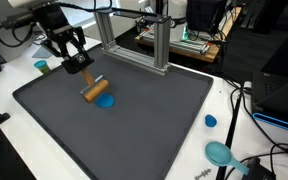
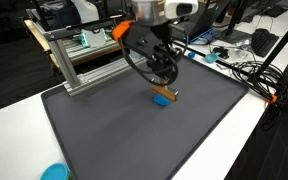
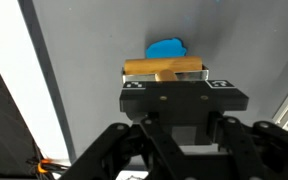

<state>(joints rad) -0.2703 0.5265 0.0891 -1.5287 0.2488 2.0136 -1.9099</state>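
My gripper hangs over the far left part of a dark grey mat. It looks shut on a short wooden piece, a bar with a small stem, held low over the mat. A blue disc lies on the mat right beside the bar. In an exterior view the gripper sits directly on top of the wooden piece, with the blue disc under its edge. In the wrist view the wooden piece lies across my fingertips, and the blue disc is just beyond it.
An aluminium frame stands at the mat's far edge and shows again. A teal cup, a small blue disc and a teal scoop lie on the white table. Cables run off the mat.
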